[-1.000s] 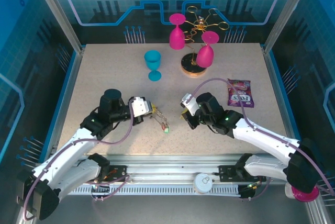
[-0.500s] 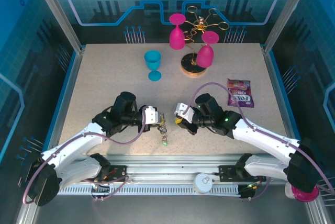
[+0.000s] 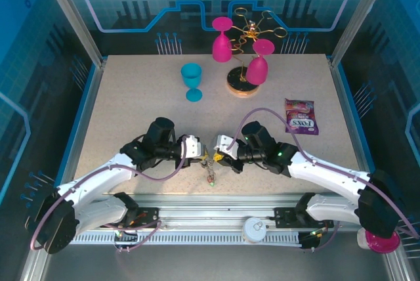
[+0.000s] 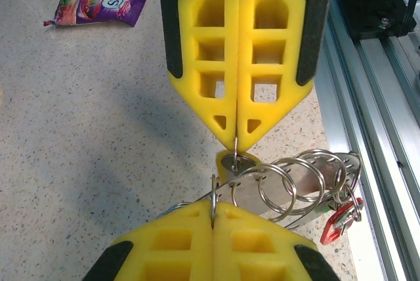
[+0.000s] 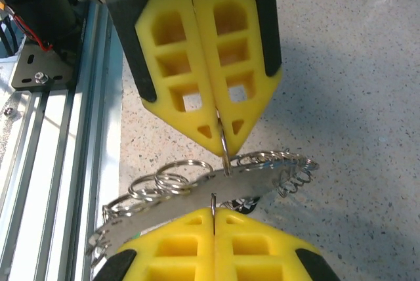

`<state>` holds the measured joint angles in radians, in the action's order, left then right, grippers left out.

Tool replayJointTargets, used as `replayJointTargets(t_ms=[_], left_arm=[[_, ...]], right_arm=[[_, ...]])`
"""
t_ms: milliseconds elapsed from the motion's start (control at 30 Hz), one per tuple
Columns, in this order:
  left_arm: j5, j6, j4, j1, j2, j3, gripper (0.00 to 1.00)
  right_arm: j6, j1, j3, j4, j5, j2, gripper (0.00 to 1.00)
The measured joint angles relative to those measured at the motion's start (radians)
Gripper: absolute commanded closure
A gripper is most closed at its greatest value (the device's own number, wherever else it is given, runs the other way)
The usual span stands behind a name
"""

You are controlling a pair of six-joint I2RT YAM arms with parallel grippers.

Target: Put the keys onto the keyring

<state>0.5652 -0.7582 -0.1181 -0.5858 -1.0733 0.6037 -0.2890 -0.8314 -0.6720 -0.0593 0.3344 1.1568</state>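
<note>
My left gripper (image 3: 200, 153) and right gripper (image 3: 216, 155) meet tip to tip near the table's front edge. The keyring (image 4: 244, 195) is a flat silvery bar carrying several split rings, and it hangs between them. In the left wrist view my left gripper (image 4: 213, 207) is shut on one thin ring of it. Opposite, my right gripper (image 4: 236, 144) is shut on a small ring threaded through a yellow-headed key (image 4: 225, 163). A red key (image 4: 333, 223) dangles at the bar's far end. In the right wrist view my right gripper (image 5: 214, 214) pinches a ring edge-on under the keyring (image 5: 197, 195). Keys (image 3: 210, 179) hang below.
A blue goblet (image 3: 191, 81) stands at the back. To its right is a gold rack (image 3: 252, 35) with two pink goblets. A purple candy bag (image 3: 301, 117) lies to the right. The aluminium rail (image 3: 216, 218) runs along the front edge, close to the hanging keys.
Both grippers have moved toward each other and now meet tip to tip. The left one carried the keyring rightward and nearer the front edge.
</note>
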Motion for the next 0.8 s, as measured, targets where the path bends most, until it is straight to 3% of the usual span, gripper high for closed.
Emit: replayJointTargets(t_ms=[800], left_arm=[[-0.007,0.023,0.027,-0.006,-0.009,0.0,1.0]], right_arm=[[0.032,-0.002,0.005,0.069,-0.024,0.014,1.0]])
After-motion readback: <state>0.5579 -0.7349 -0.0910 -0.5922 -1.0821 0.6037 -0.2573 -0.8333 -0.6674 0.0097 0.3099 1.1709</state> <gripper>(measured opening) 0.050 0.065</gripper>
